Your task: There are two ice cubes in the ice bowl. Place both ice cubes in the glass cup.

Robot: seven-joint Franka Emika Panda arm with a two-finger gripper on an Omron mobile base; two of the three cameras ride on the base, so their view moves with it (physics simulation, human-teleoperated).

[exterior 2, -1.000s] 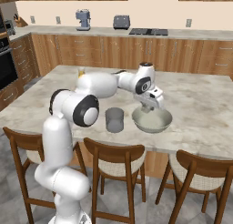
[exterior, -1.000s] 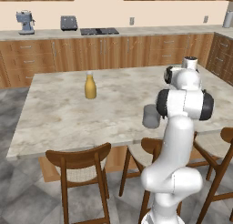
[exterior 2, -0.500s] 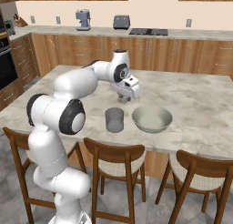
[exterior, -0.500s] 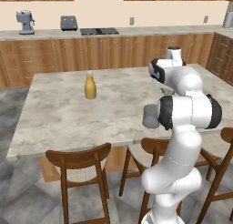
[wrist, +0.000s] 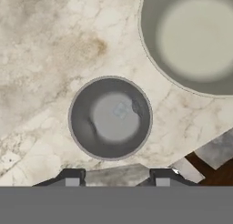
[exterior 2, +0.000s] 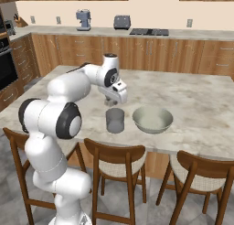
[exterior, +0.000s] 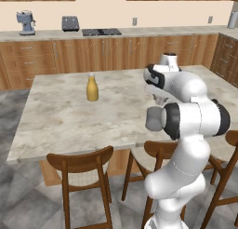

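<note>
The grey glass cup (wrist: pixel 110 117) stands upright on the marble island, straight below my gripper (wrist: pixel 117 177). A faint pale ice cube (wrist: pixel 120 110) lies on its bottom. A second translucent ice cube (wrist: pixel 116 175) sits between my fingertips, and the gripper is shut on it. The grey ice bowl (wrist: pixel 154 32) lies just to the cup's right, with no cube visible inside. In the right base view the gripper (exterior 2: pixel 111 100) hangs a little above the cup (exterior 2: pixel 115 120), and the bowl (exterior 2: pixel 153 125) is beside it. In the left base view the gripper (exterior: pixel 157 98) is over the cup (exterior: pixel 152 119).
A yellow bottle (exterior: pixel 92 88) stands farther back on the island. Wooden chairs (exterior 2: pixel 114 161) line the near edge of the island, close to the cup. Cabinets with a coffee machine (exterior 2: pixel 83 19) and a toaster (exterior 2: pixel 121 22) run along the far wall.
The gripper has risen from the bowl and swung sideways to hang above the cup. The bowl and cup have stayed put.
</note>
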